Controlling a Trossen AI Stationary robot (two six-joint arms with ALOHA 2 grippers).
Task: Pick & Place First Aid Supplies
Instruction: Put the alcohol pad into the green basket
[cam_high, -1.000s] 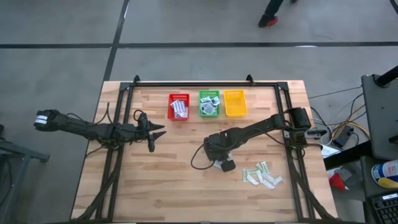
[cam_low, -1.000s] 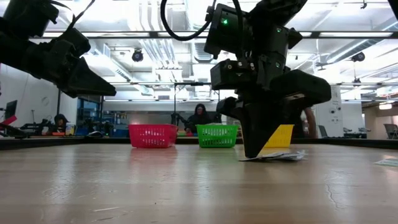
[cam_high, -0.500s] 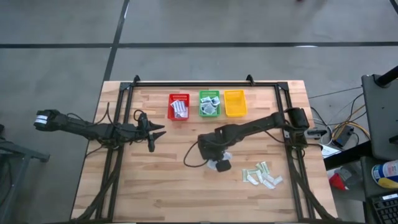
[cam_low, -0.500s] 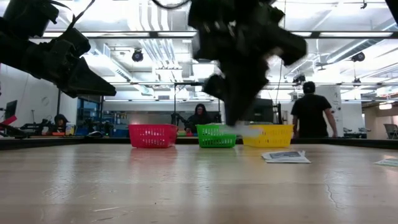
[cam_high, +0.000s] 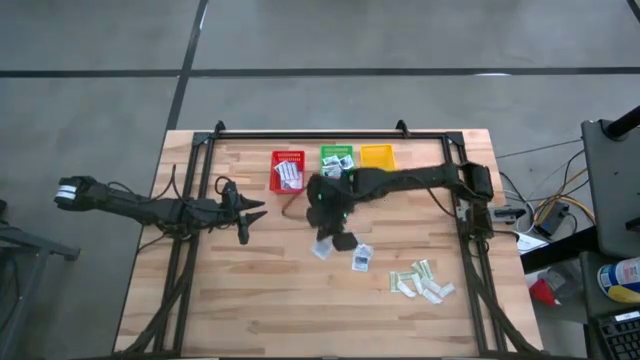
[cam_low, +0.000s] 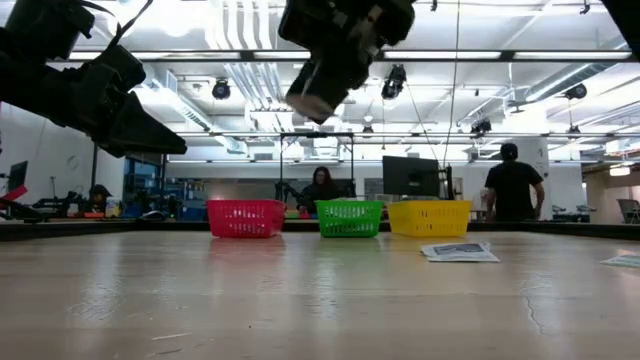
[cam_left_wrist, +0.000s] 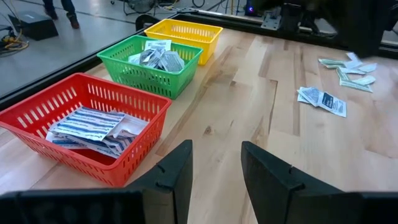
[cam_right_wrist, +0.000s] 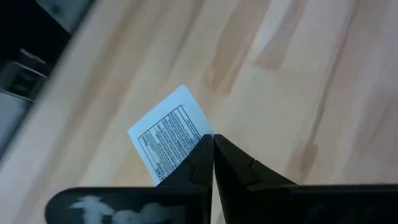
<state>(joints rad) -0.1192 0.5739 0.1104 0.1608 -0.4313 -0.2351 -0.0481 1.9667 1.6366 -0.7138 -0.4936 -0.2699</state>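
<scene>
The right pincer (cam_high: 322, 247) has lifted off the bench (cam_high: 260, 290) and swung away from the square packet (cam_high: 361, 259) toward the red basket (cam_high: 288, 171), carrying a white printed packet (cam_right_wrist: 169, 142) clamped between its fingertips.

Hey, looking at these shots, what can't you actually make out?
- Yellow basket: high view, the right arm covers part of it; contents unseen.
- Packet in the right claw: right wrist view, print too small to read, lower part behind the fingers.
- Packets in the red basket: left wrist view, overlapping, count unclear.
</scene>
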